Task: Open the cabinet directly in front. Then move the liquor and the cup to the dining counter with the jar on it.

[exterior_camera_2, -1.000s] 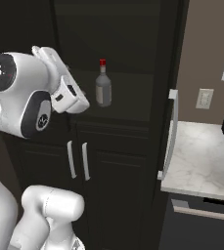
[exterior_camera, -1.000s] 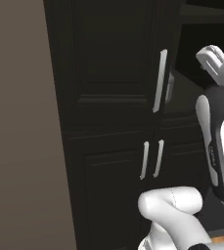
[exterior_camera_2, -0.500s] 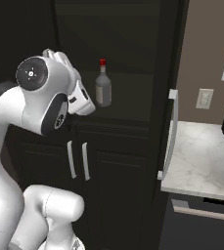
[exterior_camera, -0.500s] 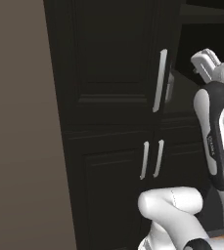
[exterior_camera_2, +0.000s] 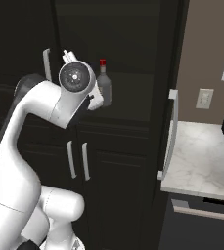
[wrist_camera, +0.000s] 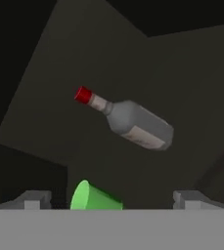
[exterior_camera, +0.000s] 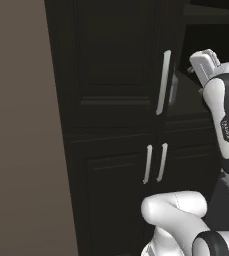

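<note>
Left base view: the cabinet [exterior_camera: 121,65] has its left door shut, the long pale handle [exterior_camera: 163,82] upright on it. To the right the inside lies dark and open, and the arm [exterior_camera: 226,120] reaches up into that opening. The lower doors [exterior_camera: 136,200] with their short paired handles are closed.

Right base view: the right door [exterior_camera_2: 172,132] is swung wide, edge-on beside the marble counter [exterior_camera_2: 206,161]. The liquor [exterior_camera_2: 103,84] stands upright on the shelf, red cap on top, with the wrist just in front of it and to its left. The hand itself is hidden behind the wrist here, so its line on the bottle should be judged from the hand camera.

Hand view: the camera is rolled, so the liquor [wrist_camera: 128,121] looks tilted. It is ahead of the gripper [wrist_camera: 111,197], not yet between the fingers [wrist_camera: 33,199], which are spread wide and hold nothing. The cup [wrist_camera: 95,197] shows low between the tips, beside the bottle and to its left on the shelf. To grasp the bottle well, I judge the hand should move clear of the cup, centre on the bottle's body rather than its neck, bring the finger line square across it, and close only once both tips flank the glass, so the cup is not knocked
</note>
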Robot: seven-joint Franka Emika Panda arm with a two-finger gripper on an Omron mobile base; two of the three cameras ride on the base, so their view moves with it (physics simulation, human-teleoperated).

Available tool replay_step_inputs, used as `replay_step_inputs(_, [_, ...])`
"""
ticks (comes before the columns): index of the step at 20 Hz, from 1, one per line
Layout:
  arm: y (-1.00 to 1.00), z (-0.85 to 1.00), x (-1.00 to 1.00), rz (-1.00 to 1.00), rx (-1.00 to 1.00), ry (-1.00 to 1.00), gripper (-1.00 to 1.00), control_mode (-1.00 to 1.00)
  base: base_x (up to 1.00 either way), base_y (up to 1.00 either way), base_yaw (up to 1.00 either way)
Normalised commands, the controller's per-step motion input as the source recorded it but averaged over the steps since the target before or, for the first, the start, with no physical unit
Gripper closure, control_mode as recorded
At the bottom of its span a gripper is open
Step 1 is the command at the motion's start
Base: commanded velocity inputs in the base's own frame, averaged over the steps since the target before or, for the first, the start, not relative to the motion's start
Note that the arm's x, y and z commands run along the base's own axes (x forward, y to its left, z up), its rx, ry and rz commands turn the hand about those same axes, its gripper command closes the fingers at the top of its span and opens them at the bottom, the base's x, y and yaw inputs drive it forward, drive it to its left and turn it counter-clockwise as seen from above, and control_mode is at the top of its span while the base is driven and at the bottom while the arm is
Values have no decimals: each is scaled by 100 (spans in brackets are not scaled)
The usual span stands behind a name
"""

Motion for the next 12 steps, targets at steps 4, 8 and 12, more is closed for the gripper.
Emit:
replay_step_inputs(4, [9,0,42,32,7,0,-100,-100,0,0,0])
replay_step_inputs(8, [47,0,36,27,0,0,-100,-100,0,0,0])
replay_step_inputs(12, [51,0,31,21,0,0,-100,-100,0,0,0])
